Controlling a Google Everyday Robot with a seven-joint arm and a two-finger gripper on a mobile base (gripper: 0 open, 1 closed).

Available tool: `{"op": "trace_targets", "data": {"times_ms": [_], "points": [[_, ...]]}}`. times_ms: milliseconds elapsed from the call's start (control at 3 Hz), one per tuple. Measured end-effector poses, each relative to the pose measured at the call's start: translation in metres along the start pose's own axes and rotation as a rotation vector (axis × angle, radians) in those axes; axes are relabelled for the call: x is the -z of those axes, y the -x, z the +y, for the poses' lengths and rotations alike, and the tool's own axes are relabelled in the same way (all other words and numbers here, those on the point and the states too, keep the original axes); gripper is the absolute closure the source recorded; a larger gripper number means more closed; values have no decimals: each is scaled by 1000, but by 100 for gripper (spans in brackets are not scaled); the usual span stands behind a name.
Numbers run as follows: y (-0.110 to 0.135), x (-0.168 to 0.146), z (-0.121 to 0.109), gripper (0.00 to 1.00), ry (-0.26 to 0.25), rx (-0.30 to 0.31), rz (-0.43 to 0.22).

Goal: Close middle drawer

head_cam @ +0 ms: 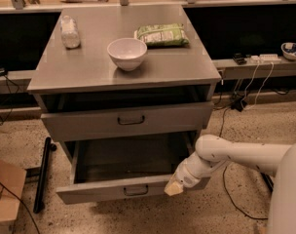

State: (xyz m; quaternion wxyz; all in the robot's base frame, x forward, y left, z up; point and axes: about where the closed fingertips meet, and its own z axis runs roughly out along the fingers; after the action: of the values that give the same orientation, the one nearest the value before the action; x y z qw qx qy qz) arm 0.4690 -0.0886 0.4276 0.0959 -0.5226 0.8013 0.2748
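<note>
Middle drawer pulled out; gripper against right end of its front, gripper state: cannot tell

Gripper at right end of open middle drawer front.

One high camera looks down at the cabinet front, claw lower right.

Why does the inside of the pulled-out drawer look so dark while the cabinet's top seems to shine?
Camera view: warm light comes from above, so the cabinet top shows a soft sheen around the white bowl. Camera view: the middle drawer has its tray in the shadow of the drawer above it. Camera view: the gripper, at the right end of that drawer's front, catches the light and looks pale.
</note>
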Motion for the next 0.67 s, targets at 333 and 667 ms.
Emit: {"op": "trace_targets", "data": {"times_ms": [333,667], "points": [[16,8,-19,100,-26,18,-6],[16,8,-18,100,-26,19,-6]]}}
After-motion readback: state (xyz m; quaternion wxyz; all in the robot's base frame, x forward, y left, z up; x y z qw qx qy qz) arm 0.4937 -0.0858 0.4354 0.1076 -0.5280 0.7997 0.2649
